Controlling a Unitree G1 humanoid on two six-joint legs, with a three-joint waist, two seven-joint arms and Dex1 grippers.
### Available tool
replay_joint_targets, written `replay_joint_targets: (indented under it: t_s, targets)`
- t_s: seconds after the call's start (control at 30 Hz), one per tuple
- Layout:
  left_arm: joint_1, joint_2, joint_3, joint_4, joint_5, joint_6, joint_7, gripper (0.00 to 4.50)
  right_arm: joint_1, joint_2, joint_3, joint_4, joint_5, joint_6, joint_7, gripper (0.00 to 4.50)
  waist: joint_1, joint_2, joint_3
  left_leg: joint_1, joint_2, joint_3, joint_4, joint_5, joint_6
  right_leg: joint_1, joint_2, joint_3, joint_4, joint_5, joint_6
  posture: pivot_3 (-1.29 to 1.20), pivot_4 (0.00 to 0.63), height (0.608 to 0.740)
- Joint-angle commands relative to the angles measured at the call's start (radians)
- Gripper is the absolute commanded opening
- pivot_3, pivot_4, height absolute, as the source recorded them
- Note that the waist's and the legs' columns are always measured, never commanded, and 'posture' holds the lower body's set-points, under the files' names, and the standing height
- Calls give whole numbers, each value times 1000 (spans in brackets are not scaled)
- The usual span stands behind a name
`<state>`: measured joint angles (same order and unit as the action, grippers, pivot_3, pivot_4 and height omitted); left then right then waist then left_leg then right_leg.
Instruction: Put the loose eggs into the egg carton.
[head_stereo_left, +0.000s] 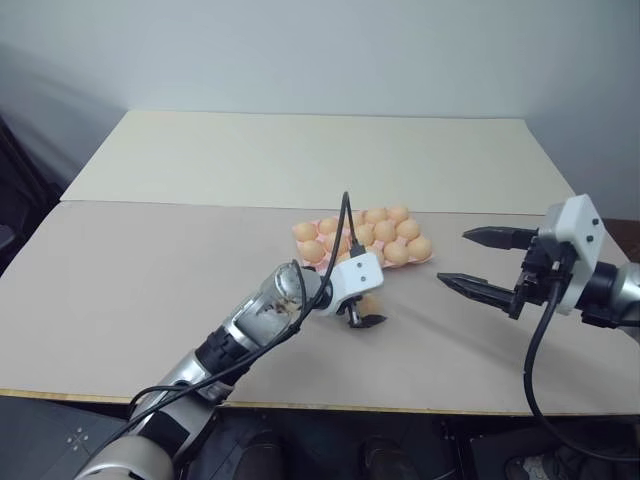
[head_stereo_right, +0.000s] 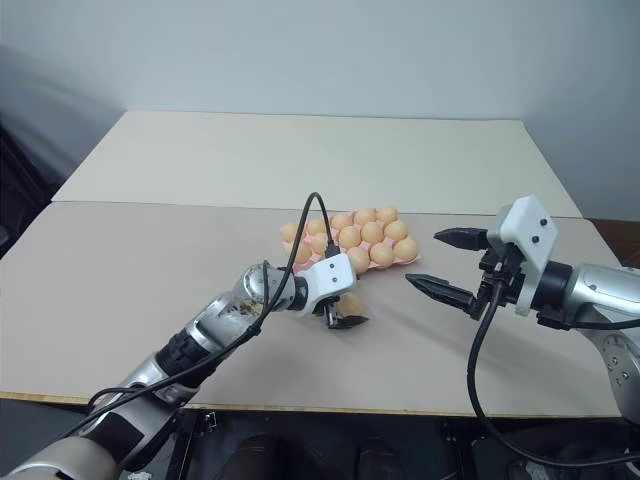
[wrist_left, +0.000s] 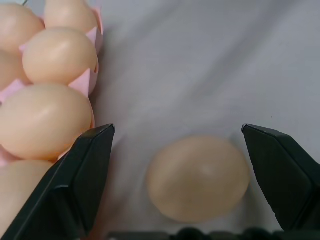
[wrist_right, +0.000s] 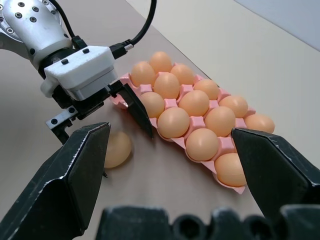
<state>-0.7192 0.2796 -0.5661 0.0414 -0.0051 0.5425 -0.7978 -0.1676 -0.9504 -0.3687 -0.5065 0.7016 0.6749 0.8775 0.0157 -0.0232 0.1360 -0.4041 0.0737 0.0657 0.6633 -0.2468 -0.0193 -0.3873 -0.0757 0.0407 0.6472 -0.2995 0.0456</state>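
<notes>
The left gripper (wrist_left: 180, 165) straddles the last loose egg (wrist_left: 198, 177) on the table (head_stereo_left: 150, 300), fingers apart and not yet touching it. The step in hand is the grasp; next the fingers should close gently. Just beyond lies the nearly full egg carton (wrist_right: 220, 145). The right gripper (head_stereo_left: 480, 262) hovers open beside it.

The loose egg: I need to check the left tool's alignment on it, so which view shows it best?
The left wrist view: the loose egg lies large between the open left tool's fingers. The right wrist view shows it partly hidden; the eye views show only a sliver under the tool.
</notes>
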Motion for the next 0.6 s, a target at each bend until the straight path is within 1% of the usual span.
replay_joint_targets:
  t_s: [0.03,0.17,0.2,0.27,0.33,0.47,0.6]
  targets:
    - [-21,-9,2,8,15,5,-18,3600,-9,-3,-44,-30,36,11,-17,4500,0,0,0,0,0,0,0,0,0,0,0,0,0,0,0,0,150,740]
    - [-9,-10,13,2,12,22,-33,2330,-24,-4,-38,-25,45,17,-37,4500,-2,0,0,1,0,0,0,0,0,0,0,0,0,0,0,0,150,740]
    - [-8,-9,16,0,9,26,-37,2075,-29,-4,-36,-22,47,18,-41,4500,-2,0,0,1,0,0,0,0,0,0,0,0,0,0,0,0,150,740]
    - [-7,-9,27,-4,5,28,-38,1721,-41,0,-34,-17,57,23,-51,4500,-1,0,0,0,0,0,0,0,0,0,0,0,0,0,0,0,150,740]
    - [-6,-9,39,-10,-2,31,-37,1506,-47,1,-28,-13,53,22,-56,4500,-1,0,0,0,0,0,0,0,0,0,0,0,0,0,0,0,150,740]
    - [-3,-5,48,-9,1,23,-43,1506,-50,2,-21,-8,49,18,-58,4500,-1,0,0,0,0,0,0,0,0,0,0,0,0,0,0,0,150,740]
    - [-11,-24,102,-14,-35,39,-40,1506,-53,4,-15,-4,44,15,-57,4500,-1,0,0,0,0,0,0,0,0,0,0,0,0,0,0,0,150,740]
